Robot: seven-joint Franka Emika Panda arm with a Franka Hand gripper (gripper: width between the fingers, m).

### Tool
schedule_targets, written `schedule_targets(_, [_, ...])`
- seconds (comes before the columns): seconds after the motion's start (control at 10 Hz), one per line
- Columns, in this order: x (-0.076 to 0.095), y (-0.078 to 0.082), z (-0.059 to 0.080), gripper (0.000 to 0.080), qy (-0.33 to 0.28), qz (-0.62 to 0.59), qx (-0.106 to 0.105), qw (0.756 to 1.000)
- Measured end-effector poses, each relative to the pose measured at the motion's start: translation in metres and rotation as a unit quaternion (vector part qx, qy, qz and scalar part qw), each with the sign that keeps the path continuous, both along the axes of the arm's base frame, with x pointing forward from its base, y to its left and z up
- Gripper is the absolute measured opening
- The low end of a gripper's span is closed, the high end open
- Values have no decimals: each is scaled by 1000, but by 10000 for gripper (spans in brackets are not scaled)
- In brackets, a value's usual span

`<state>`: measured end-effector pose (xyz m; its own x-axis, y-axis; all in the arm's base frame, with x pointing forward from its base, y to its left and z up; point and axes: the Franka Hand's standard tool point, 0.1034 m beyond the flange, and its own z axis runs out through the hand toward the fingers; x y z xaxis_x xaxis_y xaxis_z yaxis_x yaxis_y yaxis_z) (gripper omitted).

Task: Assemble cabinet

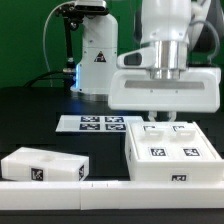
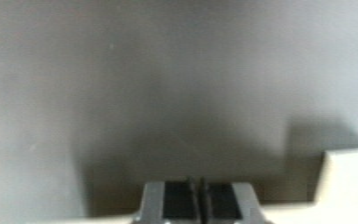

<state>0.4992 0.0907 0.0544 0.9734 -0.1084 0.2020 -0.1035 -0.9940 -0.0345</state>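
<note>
The cabinet's large white box (image 1: 176, 152) lies on the black table at the exterior view's right, its tagged face turned up. My gripper (image 1: 160, 119) hangs straight down behind the box's far edge, the fingertips hidden below it. In the wrist view the gripper (image 2: 195, 200) is shut, its two fingers pressed together with only a thin dark line between them and nothing held. Behind them the table top, blurred and grey, fills most of the picture, with a step edge to one side. A smaller white tagged block (image 1: 42, 166) lies at the exterior view's left.
The marker board (image 1: 100, 123) lies flat on the table behind the box and to its left. The white robot base (image 1: 95, 55) with its blue light stands at the back. A white ledge (image 1: 60, 200) runs along the table's front edge.
</note>
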Motion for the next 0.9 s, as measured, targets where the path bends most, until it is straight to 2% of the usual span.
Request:
schedule_targets(0.2, [13,15,27,1,26,-9,23,999])
schedule_targets(0.3, [18,17,31,1,24,-10,23,999])
schedule_targets(0.6, [18,17,29,1,19,-11,21,1000])
schedule_targets(0.7, [17,16,28,139,20,-11,20,1000])
schedule_targets(0.8, [14,7,28,139,11,12,11,1000])
schedule_targets(0.9, [12,-11,29,278,-1,38,-1,999])
